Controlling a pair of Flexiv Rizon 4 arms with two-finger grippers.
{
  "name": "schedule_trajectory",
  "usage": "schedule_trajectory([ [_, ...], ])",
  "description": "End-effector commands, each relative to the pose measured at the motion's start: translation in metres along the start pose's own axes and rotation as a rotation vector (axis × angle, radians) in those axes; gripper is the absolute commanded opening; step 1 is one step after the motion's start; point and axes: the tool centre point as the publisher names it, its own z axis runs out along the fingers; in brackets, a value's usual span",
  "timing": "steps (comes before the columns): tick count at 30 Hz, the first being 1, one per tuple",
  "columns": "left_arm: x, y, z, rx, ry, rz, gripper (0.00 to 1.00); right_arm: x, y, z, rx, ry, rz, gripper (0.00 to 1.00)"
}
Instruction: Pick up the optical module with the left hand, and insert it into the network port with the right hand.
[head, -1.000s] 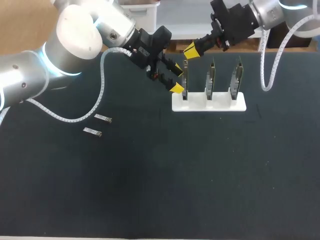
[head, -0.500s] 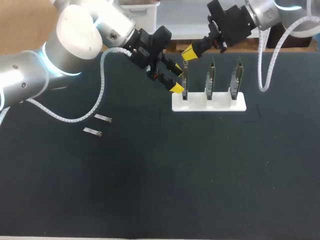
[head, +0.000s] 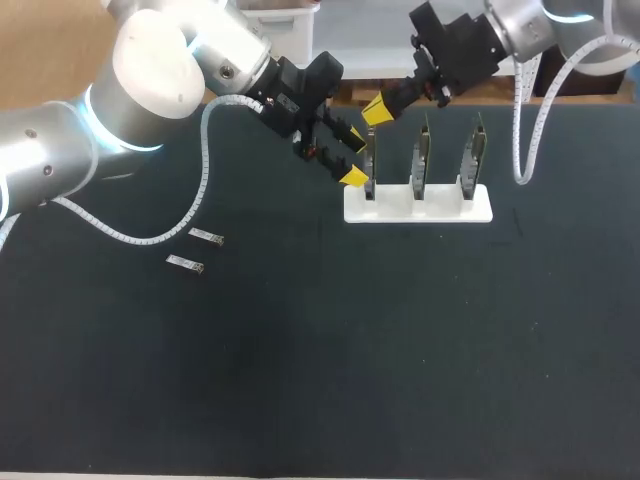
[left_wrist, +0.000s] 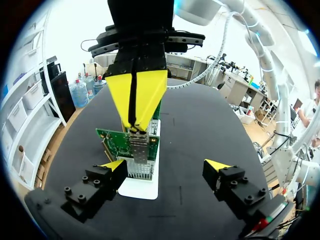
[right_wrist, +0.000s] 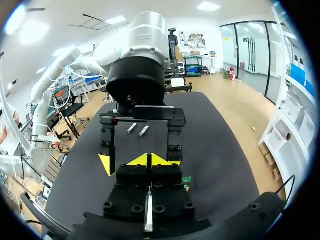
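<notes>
Two loose modules (head: 186, 263) are left at 9 o'clock of the white stand (head: 440, 210). The left gripper (head: 355, 158) is spread wide about the leftmost board (left_wrist: 111, 141), into which an optical module (left_wrist: 140, 151) is plugged. At its 12 o'clock, the right gripper (head: 372, 110) is pinched closed.

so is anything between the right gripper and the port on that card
Nothing visible. The right gripper, shut, sits just above the port on the leftmost card. The left gripper is open beside the card, off that line.
</notes>
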Motion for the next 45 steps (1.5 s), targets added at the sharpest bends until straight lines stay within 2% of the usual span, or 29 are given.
schedule_trajectory([
  [1,-0.001,0.001,0.0,0.002,0.005,-0.003,1.0,0.001,0.0,0.001,-0.002,0.002,0.003,0.0],
  [45,-0.001,0.001,0.0,0.002,0.005,-0.003,1.0,0.02,-0.001,0.011,0.006,0.038,0.045,0.0],
])
